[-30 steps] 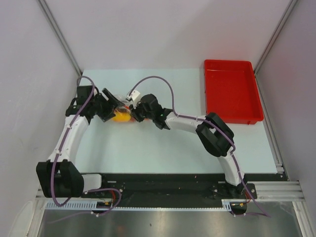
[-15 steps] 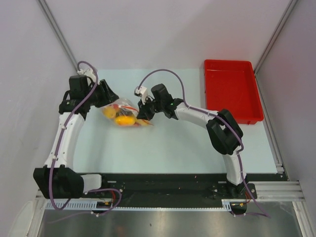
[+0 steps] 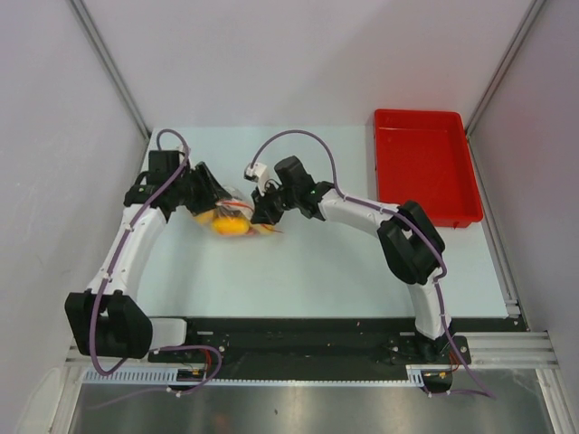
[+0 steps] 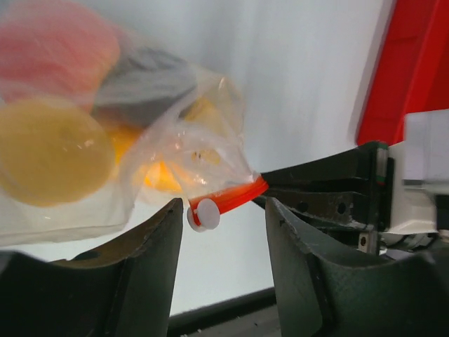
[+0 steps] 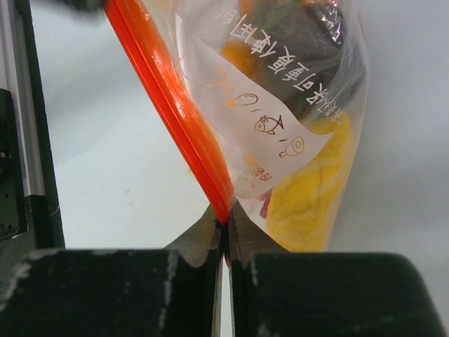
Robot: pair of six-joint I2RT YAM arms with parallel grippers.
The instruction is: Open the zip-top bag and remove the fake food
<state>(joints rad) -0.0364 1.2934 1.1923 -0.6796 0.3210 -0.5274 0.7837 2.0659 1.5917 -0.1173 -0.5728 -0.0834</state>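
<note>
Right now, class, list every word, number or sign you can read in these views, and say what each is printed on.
Clear crinkly plastic zip-top bag, white label panel: orange East Asian characters, upside down in the right wrist view and partly cut off; not reliably readable.
Same panel: small fish pictogram and meat-joint pictogram, no words.
Red rectangular plastic tray: no text visible.

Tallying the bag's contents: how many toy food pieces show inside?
4 in the left wrist view: peach-red piece top left, dark piece beside it, yellow piece below, orange piece lower. Others may hide.
</note>
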